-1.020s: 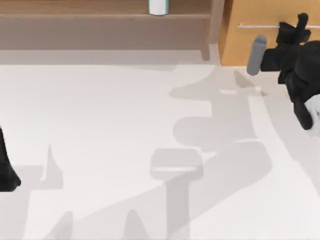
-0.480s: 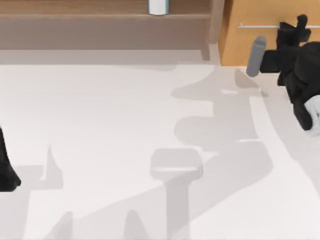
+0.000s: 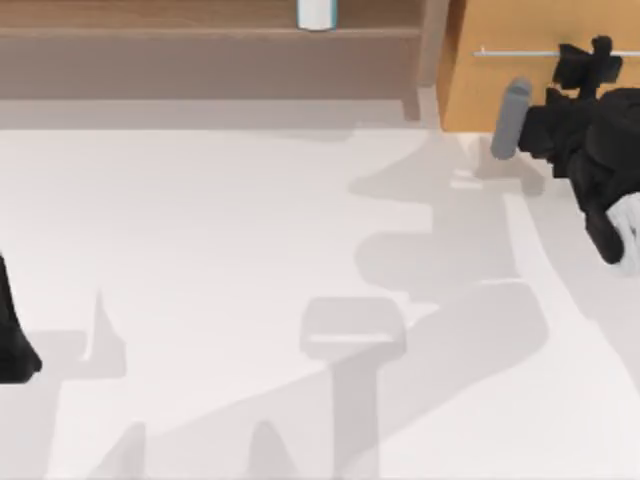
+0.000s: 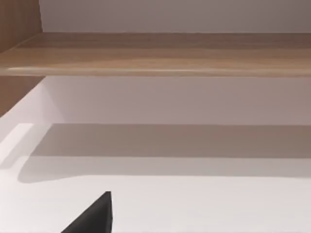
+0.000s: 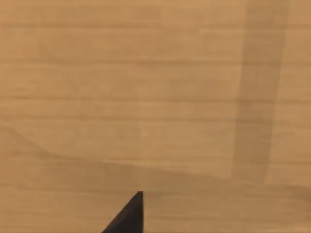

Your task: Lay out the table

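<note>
The table [image 3: 220,230] is a broad off-white surface crossed by grey shadows. My right gripper [image 3: 585,58] is at the top view's far right, held up against the front of the orange drawer unit [image 3: 500,85], close to its silver bar handle [image 3: 515,52]. The right wrist view faces the drawer unit's orange wood front [image 5: 146,97] at close range. My left arm [image 3: 12,335] is parked at the table's left edge. The left wrist view looks across the table [image 4: 194,204] toward the brown shelf [image 4: 160,53].
A brown wooden shelf [image 3: 200,50] runs along the back, with a white object [image 3: 316,12] standing on it. The drawer unit stands at the back right beside the shelf's side post [image 3: 428,60].
My right arm has shifted slightly toward the front, moving the gripper away from the drawer handle. The left arm has not moved.
</note>
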Controlling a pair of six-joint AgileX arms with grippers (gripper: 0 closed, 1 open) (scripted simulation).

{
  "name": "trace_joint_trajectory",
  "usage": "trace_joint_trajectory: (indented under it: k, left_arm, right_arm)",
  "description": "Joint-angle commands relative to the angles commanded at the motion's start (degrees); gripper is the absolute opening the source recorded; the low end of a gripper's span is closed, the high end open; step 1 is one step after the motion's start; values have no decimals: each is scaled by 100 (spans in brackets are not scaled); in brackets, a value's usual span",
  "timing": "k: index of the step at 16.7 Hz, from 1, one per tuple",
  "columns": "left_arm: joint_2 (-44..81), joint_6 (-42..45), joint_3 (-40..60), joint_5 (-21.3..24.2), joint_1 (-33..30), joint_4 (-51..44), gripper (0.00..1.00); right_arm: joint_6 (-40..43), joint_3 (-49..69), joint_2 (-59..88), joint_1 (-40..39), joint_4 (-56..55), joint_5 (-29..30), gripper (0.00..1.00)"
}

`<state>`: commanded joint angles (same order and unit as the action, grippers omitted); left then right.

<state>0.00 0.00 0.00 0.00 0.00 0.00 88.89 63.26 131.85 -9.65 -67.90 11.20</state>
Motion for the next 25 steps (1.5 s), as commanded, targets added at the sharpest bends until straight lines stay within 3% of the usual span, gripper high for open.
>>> trace_joint_trajectory:
  k: [25]
  left_arm:
    - [0, 0, 0, 0, 0, 0, 100]
  right_arm:
    - [-62, -1243, -382, -136, -540, 123, 100]
